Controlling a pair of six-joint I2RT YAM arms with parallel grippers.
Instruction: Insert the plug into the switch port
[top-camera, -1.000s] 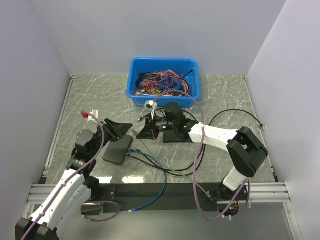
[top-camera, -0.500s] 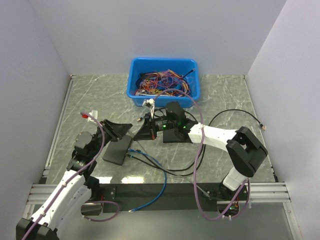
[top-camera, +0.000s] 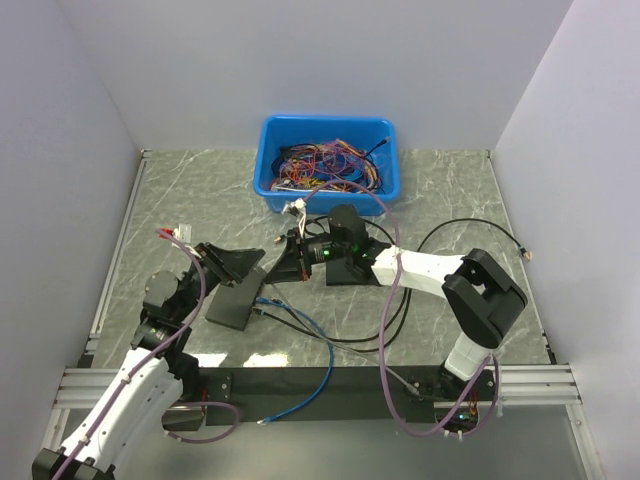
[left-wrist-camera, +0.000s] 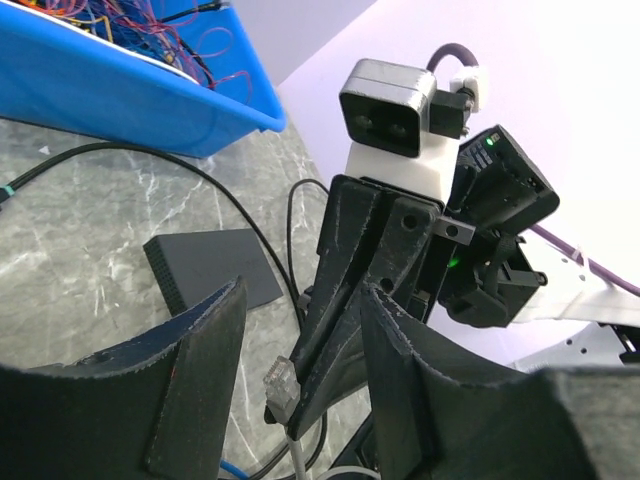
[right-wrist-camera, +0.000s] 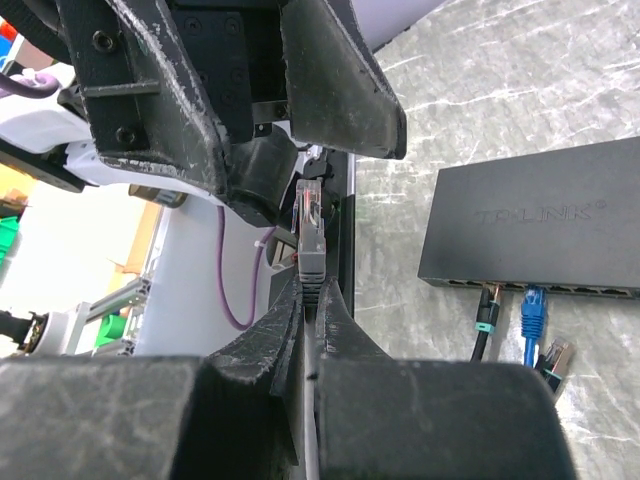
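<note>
Plain pale walls are enclosing the scene on the left, far and right sides. A grey-green marbled tabletop is lying under soft, even light, with aluminium rails running along its left and near edges.

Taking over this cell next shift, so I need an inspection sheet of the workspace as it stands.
Surface: grey marbled table, flat.
Job's things: plug held off the table; switch lying flat.
Clutter: black slab; blue bin of loose wires.
Grippers: right gripper shut on plug; left gripper open, close to it.
Cables: blue cable and black cable plugged into switch.
Surroundings: white walls on three sides.
</note>
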